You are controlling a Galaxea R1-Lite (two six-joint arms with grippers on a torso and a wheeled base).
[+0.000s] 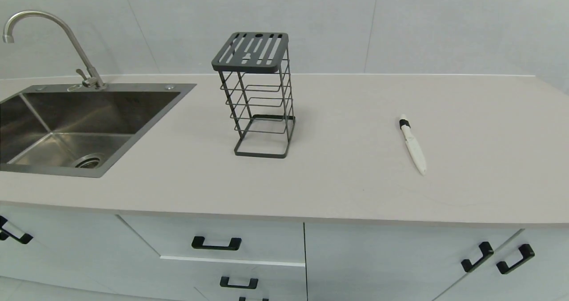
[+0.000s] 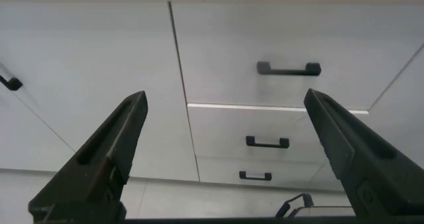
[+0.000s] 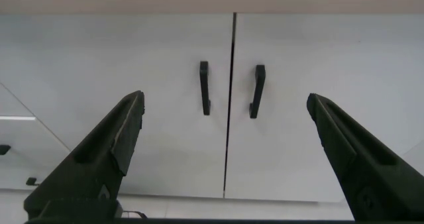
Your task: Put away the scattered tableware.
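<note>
Evidently left gripper (image 2: 224, 98) and right gripper (image 3: 225, 97) gape wide (jaws empty).

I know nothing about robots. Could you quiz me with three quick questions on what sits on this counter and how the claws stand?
1. True or false: the slim white utensil with a black band lies inside the steel sink.
2. The black wire rack with a slotted top is: A) upright on the grey counter; B) tipped on its side; C) inside the sink.
3. Fill in: the left claw and right claw are both ____.
Key: 1 false; 2 A; 3 open.
</note>
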